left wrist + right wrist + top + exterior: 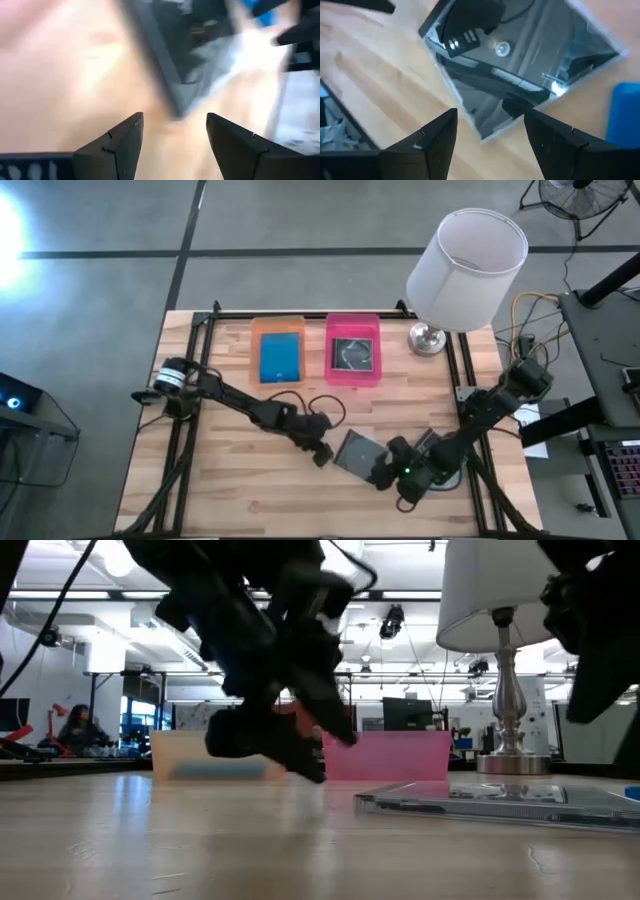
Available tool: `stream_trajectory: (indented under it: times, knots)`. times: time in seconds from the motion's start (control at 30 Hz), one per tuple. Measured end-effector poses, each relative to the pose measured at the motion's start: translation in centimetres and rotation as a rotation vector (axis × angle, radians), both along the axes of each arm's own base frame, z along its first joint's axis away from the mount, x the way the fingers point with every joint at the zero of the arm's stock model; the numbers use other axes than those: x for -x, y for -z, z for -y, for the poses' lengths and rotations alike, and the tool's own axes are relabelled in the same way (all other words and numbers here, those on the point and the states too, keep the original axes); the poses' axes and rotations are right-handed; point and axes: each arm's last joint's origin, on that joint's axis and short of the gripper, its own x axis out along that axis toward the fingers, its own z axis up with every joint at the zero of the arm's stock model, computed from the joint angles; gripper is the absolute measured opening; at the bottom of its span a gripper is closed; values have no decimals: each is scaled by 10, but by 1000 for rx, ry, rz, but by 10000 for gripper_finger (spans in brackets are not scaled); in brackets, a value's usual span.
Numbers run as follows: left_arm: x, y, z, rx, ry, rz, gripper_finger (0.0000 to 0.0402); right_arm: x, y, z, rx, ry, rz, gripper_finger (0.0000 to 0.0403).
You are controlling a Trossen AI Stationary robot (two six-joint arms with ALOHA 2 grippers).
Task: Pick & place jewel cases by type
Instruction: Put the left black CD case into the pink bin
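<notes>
A grey, clear jewel case (358, 452) lies flat on the wooden table, between my two grippers; the low view shows the same case (500, 802). My left gripper (322, 452) stands open just left of it, tipped down toward the case's corner (175, 80). My right gripper (383, 472) is open at the case's near right corner (485, 135), which shows between its fingers in the right wrist view. At the far side, a blue jewel case (279, 358) lies in an orange tray (256, 330), and a grey one (352, 352) in a pink tray (353, 320).
A table lamp with a white shade (466, 255) stands at the far right on a metal foot (428, 338). Something blue (625, 115) lies on the table close to the right of the grey case. Bare wood stretches along the near left of the table.
</notes>
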Motion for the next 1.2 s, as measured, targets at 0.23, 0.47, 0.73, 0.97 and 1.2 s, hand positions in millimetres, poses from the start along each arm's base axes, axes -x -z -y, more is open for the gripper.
stream_trajectory:
  times: [0.23,0.47,0.73,0.97,1.2]
  knots:
    - [-4,17,-13,22,84,-55,202,-3,6,-6,-16,-1,-36,226]
    - [-16,37,-13,157,91,-33,202,3,18,-13,-69,51,-81,226]
    - [-41,47,-7,231,133,-41,202,2,30,-14,-92,100,-113,226]
    - [-48,32,-7,245,146,9,202,3,33,-13,-97,123,-130,226]
    - [-50,16,-7,281,149,91,202,4,34,-12,-93,122,-139,226]
